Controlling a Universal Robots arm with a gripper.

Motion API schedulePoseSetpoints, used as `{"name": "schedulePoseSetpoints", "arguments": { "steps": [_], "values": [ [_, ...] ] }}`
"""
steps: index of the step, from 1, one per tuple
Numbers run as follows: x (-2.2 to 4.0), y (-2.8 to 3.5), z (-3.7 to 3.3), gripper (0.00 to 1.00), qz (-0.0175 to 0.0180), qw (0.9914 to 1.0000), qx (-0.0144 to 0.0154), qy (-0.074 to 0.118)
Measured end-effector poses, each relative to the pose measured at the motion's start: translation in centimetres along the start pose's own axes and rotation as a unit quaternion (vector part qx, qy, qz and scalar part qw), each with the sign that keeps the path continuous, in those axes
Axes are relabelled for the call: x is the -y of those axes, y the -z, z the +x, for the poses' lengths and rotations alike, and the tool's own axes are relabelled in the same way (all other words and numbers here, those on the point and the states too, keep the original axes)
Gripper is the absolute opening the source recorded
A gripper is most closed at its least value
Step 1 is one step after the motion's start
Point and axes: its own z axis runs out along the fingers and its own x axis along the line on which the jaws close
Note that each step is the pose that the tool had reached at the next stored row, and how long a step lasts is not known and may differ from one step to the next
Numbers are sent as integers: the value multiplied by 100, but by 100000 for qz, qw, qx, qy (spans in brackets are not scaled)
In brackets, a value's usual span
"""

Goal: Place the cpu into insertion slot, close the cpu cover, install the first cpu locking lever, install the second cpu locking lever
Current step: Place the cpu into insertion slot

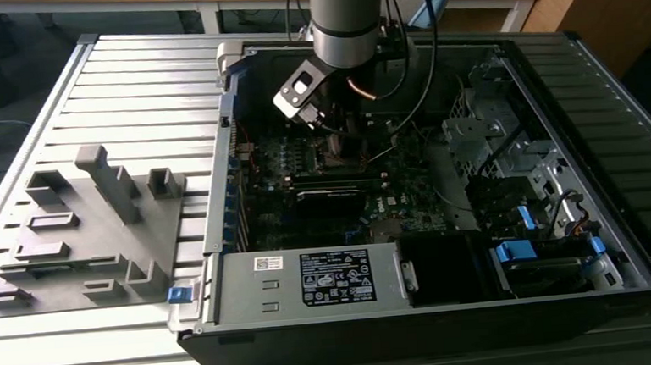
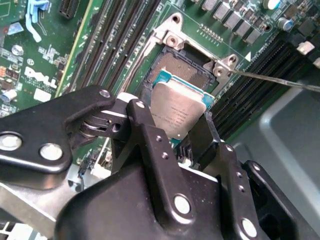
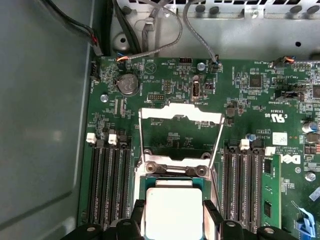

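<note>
The gripper (image 2: 176, 131) clamps the cpu (image 2: 179, 110) by opposite edges, slightly tilted right over the open socket (image 2: 184, 69). The cpu cover (image 3: 180, 114) lies flipped back beyond it. The arm (image 1: 344, 20) stands upper centre in the exterior view.

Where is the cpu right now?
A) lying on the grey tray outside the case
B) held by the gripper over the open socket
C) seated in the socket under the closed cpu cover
B: in both wrist views the gripper clamps the cpu over the bare socket, with the cpu cover swung open.
</note>
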Motion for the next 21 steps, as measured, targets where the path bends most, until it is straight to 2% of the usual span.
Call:
{"name": "schedulePoseSetpoints", "arguments": {
  "steps": [11,16,21],
  "values": [
    [37,-28,-2,54,-10,100000,-33,-21],
    [49,-89,-15,54,-9,100000,-32,-62],
    [54,-117,-19,54,-25,100000,-33,-306]
  ]
}}
